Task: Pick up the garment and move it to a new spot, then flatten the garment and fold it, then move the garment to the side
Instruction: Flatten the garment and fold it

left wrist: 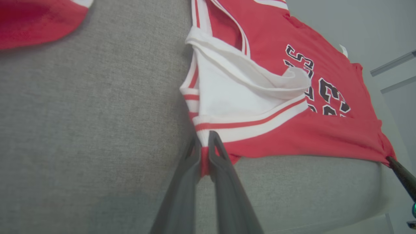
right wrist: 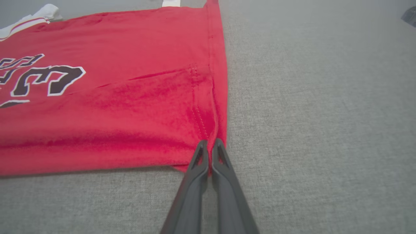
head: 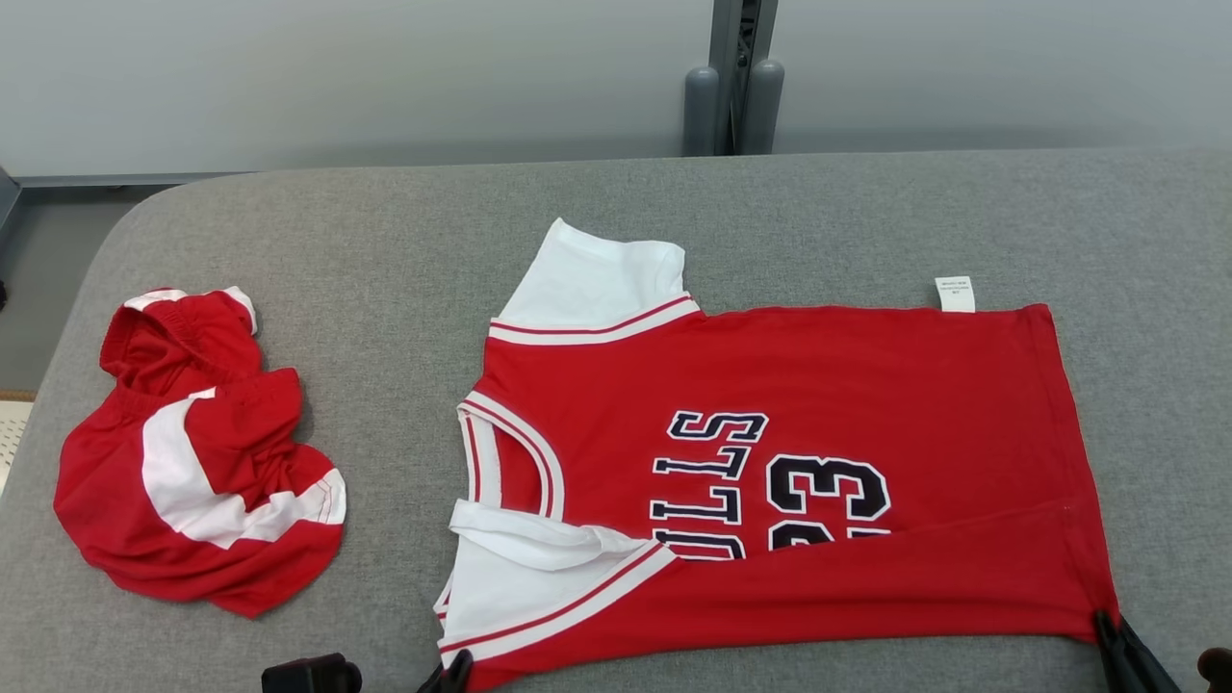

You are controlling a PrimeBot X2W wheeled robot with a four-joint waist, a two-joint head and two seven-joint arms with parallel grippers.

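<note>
The garment is a red basketball jersey with white sleeves and dark lettering, lying sideways on the grey table, collar to the left. Its near long edge is folded up over the numbers. My left gripper is shut on the jersey's near shoulder corner, red cloth pinched between the fingers. My right gripper is shut on the near hem corner. In the left wrist view the right gripper's finger holds the near hem corner of the jersey.
A crumpled red and white pair of shorts lies at the table's left. A white label sticks out of the jersey's far edge. Bare grey cloth lies to the right of the hem and behind the jersey.
</note>
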